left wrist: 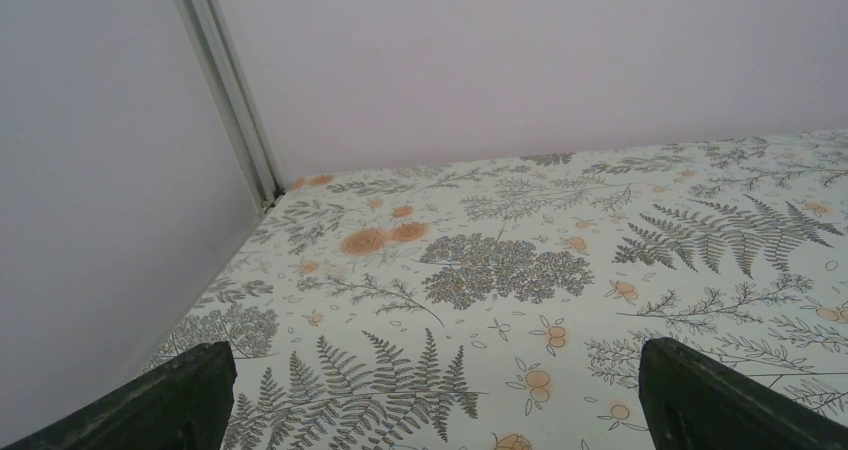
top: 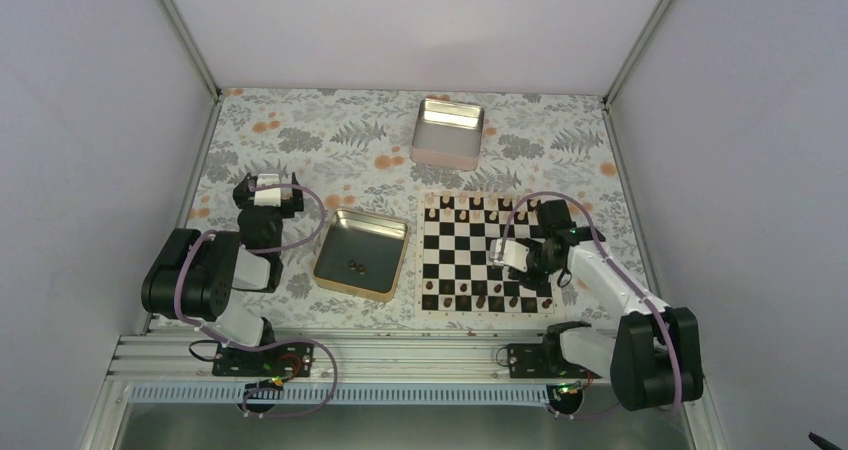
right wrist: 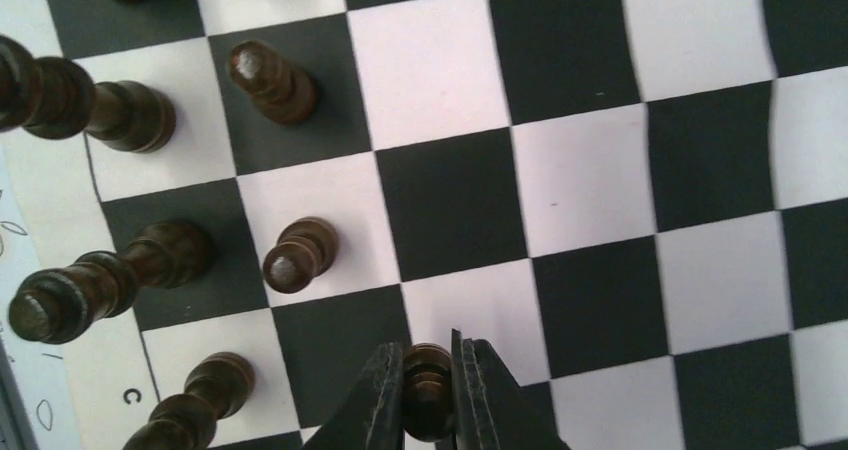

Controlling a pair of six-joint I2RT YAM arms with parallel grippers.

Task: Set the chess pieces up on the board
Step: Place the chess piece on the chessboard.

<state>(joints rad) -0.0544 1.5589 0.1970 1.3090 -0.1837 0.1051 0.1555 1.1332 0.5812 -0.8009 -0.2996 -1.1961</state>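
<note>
One dark piece [right wrist: 428, 402] pinched in the right hand [right wrist: 428, 355] over the one board [right wrist: 600, 170]; left hand [left wrist: 437, 353] spread wide

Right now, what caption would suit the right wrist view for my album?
Right gripper pinches a dark piece over the board, with other dark pieces standing on nearby squares.

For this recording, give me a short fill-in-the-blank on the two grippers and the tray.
1. The right gripper is ____ on a dark chess piece.
2. The left gripper stands open over the tablecloth and holds ____.
3. The gold-rimmed tray has ____ dark pieces lying in it.

Missing words: shut; nothing; two.
</note>
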